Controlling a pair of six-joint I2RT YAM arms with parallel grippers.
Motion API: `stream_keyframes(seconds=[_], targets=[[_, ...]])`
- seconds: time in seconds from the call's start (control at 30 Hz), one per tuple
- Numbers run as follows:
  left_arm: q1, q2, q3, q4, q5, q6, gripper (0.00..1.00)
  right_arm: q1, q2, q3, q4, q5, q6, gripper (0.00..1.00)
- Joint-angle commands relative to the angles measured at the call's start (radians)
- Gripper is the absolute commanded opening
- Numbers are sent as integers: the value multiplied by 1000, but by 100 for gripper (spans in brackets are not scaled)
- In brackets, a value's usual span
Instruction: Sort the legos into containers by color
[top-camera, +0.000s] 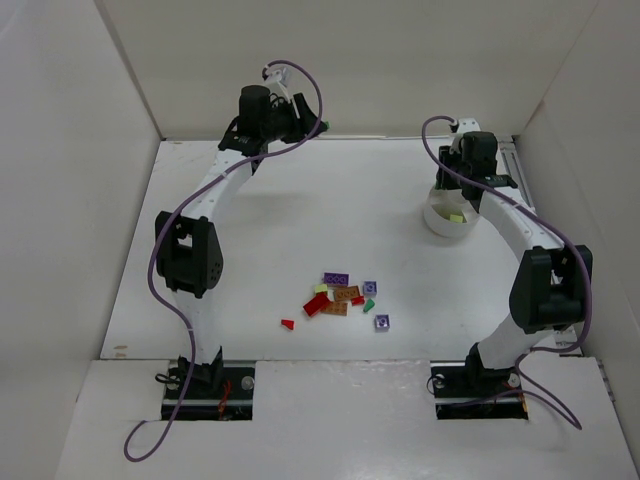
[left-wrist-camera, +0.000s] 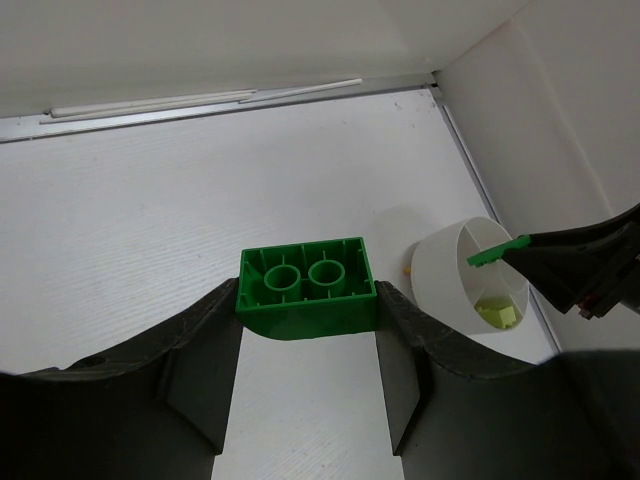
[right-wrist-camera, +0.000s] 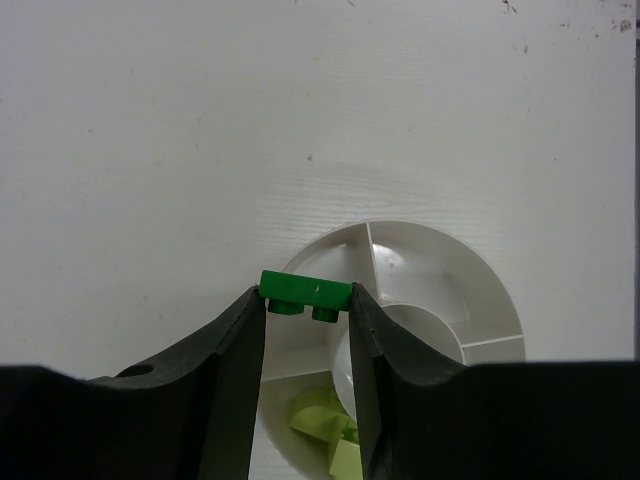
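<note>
Fingers (left-wrist-camera: 205, 375) of the left gripper (left-wrist-camera: 308, 305) are set narrow and clamp a green brick (left-wrist-camera: 305, 285) by its two short ends, its hollow underside (two round tubes showing) turned toward the wrist camera. It hangs above the bare table (top-camera: 300, 200) near the far wall, well apart from everything else.

The right gripper (right-wrist-camera: 306, 300) is just as narrow, pinching a much thinner green plate (right-wrist-camera: 305, 292) edge-on between its tips. That plate hangs over the far-left rim of the round white dish (right-wrist-camera: 430, 262), which sits toward the table's far right corner; which compartment lies under it I cannot tell. One compartment holds pale yellow-green pieces (right-wrist-camera: 320, 420).

Nearer the arm bases, the loose legos (top-camera: 340, 295) lie in a small cluster of red, purple, orange-brown and green, with a single red piece (top-camera: 288, 324) just to its left.
</note>
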Motion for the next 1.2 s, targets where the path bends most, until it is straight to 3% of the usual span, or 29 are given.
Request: stream_keyframes(seconds=[0.0,0.13,0.5,1.0,1.13,1.17], targets=[[7,-28,6,14,-1,18,20,7,-24,13,56,0,-15,32],[7,-46,-17,14,-24,38,20,7,-24,4,56,-2,-15,33],[-2,-56,-26,-6,-24,56,21,16,-51,-6,56,0,-15,56],[-35,-53,-2,-24,-25,99,21,26,-168,-25,56,32,8,61],[-103,-16,76,-70,-56,188,21,4,-241,-53,47,30,44,76],[-116,-7,87,-70,-65,199,21,-11,-260,-62,47,14,53,85]])
